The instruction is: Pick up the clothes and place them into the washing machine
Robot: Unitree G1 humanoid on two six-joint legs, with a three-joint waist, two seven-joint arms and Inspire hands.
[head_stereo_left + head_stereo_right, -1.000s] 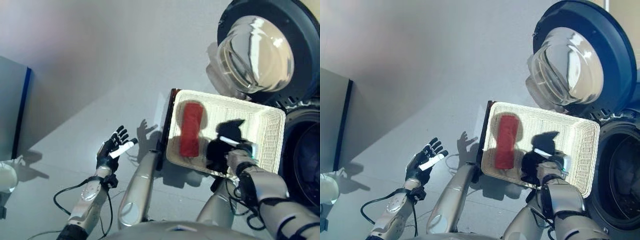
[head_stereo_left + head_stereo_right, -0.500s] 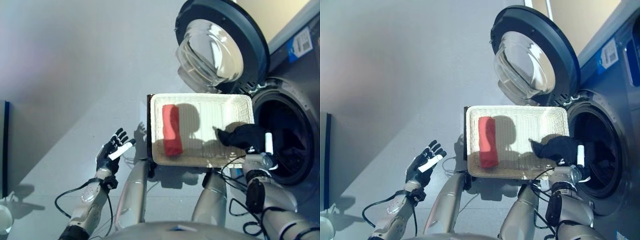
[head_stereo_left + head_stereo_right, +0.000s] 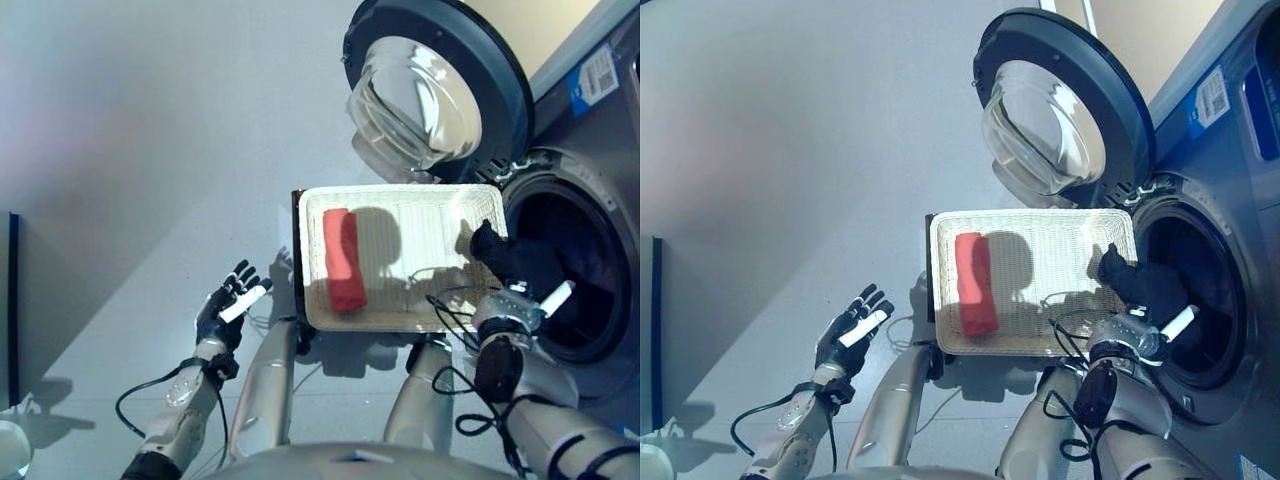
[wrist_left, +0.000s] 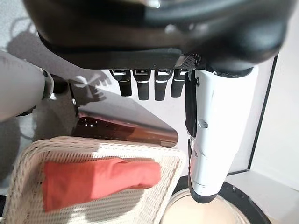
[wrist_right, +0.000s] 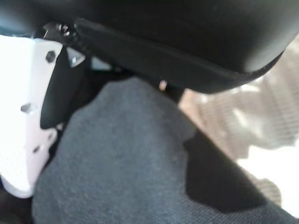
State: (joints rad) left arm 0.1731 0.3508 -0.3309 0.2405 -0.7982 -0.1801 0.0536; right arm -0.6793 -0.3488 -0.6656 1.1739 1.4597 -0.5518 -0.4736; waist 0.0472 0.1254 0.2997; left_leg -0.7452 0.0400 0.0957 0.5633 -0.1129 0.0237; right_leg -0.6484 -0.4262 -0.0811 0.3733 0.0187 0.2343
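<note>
A red rolled cloth (image 3: 344, 260) lies in the left part of the white woven basket (image 3: 400, 190); the left wrist view shows the red cloth (image 4: 98, 179) too. My right hand (image 3: 556, 296) is shut on a dark grey cloth (image 3: 505, 255), held over the basket's right end at the mouth of the washing machine drum (image 3: 575, 270). In the right wrist view the dark cloth (image 5: 131, 163) fills the space beside the white thumb and hides the fingers. My left hand (image 3: 225, 305) hangs open and holds nothing, to the left of the basket.
The washer's round glass door (image 3: 430, 95) stands open above the basket. A dark stand (image 3: 296, 260) shows along the basket's left side. A blue-edged panel (image 3: 12, 290) is at the far left, with a white object (image 3: 8, 450) below it.
The camera has swung toward the washer. My right hand has carried the dark cloth from the basket's near edge rightward to the drum mouth. The left hand stays open.
</note>
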